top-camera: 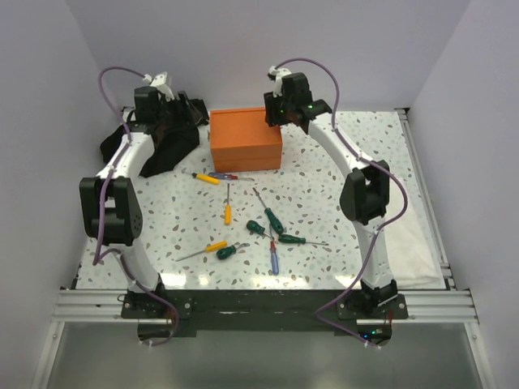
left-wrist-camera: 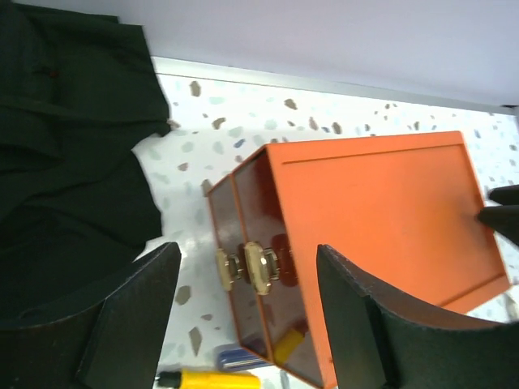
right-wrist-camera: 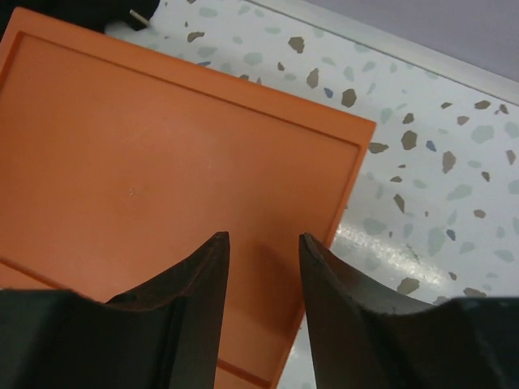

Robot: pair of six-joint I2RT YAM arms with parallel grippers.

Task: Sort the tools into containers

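Note:
The orange box (top-camera: 246,139) stands shut at the back middle of the table. Its brass latch (left-wrist-camera: 258,266) shows on the left end. My left gripper (left-wrist-camera: 247,255) is open wide and empty, hovering over the box's left end and latch. My right gripper (right-wrist-camera: 263,239) is open and empty just above the right part of the box lid (right-wrist-camera: 162,162). Several screwdrivers lie loose on the table: a yellow one (top-camera: 206,177) and a blue one (top-camera: 227,176) by the box, green ones (top-camera: 274,219) and others nearer me. The clear bin is out of view.
A black cloth heap (top-camera: 158,146) lies left of the box, under the left arm; it fills the left of the left wrist view (left-wrist-camera: 65,162). The table's back rail (left-wrist-camera: 324,81) runs behind the box. A white sheet (top-camera: 422,235) lies along the right edge.

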